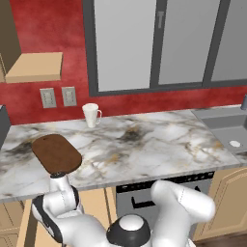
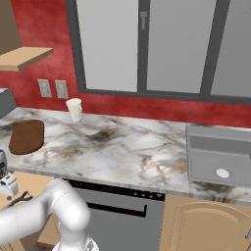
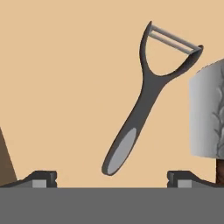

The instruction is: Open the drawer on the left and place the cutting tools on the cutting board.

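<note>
In the hand view the gripper (image 3: 112, 180) points down into the open drawer (image 3: 65, 78), its 2 fingertips (image 3: 41, 178) spread wide and holding nothing. The dark grey peeler (image 3: 144, 100) lies flat on the tan drawer floor between them, untouched. The brown cutting board (image 1: 56, 153) rests on the marble counter (image 1: 144, 144) near a white mug (image 1: 90, 115)

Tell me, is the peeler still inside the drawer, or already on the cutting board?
Inside the drawer: the peeler lies flat on its plain tan floor; the cutting board is bare.
</note>
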{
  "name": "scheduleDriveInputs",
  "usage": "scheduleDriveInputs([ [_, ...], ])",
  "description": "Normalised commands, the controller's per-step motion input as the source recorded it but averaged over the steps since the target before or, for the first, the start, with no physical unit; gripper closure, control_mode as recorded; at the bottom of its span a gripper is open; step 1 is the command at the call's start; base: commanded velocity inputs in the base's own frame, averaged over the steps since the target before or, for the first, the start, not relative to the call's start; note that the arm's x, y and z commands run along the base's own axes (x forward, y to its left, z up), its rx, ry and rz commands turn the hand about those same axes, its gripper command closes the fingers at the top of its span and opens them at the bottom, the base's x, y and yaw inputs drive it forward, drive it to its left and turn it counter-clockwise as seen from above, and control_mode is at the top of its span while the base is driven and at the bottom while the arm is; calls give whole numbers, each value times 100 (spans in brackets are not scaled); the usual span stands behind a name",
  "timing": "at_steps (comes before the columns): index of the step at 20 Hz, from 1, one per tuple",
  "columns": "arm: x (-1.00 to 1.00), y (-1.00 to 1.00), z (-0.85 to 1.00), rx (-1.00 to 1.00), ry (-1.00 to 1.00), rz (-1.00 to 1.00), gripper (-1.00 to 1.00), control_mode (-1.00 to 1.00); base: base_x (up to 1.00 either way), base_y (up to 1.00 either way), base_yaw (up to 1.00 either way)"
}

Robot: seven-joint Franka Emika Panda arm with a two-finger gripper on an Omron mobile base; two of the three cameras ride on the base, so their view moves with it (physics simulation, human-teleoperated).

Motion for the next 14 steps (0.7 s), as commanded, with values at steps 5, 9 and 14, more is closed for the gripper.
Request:
scheduleDriveInputs([
  [5,0,-3,-32,0,0,0,-100,-100,0,0,0],
  [9,0,-10,-34,-2,0,0,-100,-100,0,0,0],
  [14,0,-11,-28,-2,0,0,-100,-100,0,0,0],
])
